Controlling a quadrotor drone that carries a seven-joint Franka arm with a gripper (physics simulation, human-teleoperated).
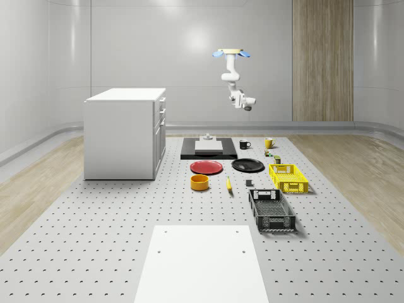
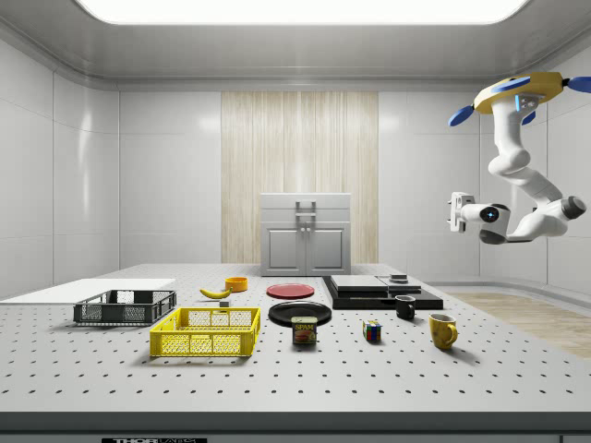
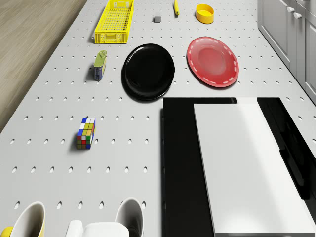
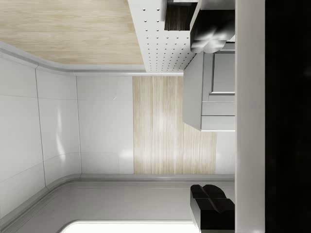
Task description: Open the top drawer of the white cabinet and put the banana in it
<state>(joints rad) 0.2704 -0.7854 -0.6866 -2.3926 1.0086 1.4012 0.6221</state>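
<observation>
Mugs [image 3: 29, 222] sit beneath hovering drone [image 1: 231, 53]; your gripper [image 2: 457, 211] spread, empty; cabinet [image 1: 126, 132] drawer closed, banana [image 1: 228, 184] untouched.

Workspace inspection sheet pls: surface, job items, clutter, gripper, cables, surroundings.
Surface: grey perforated table with a white panel at the whole-scene view's near edge.
Job's things: white cabinet at the whole-scene view's left, all drawers shut; banana lying on the table beside the orange bowl.
Clutter: red plate, black plate, yellow crate, black crate, black slab with a white block, black mug, yellow mug, Rubik's cube, can.
Gripper: gripper high in the air, far from cabinet and banana; drone hovers over the table's far end, near the mugs.
Cables: nothing seen.
Surroundings: white walls, wood panel, wood floor.
</observation>
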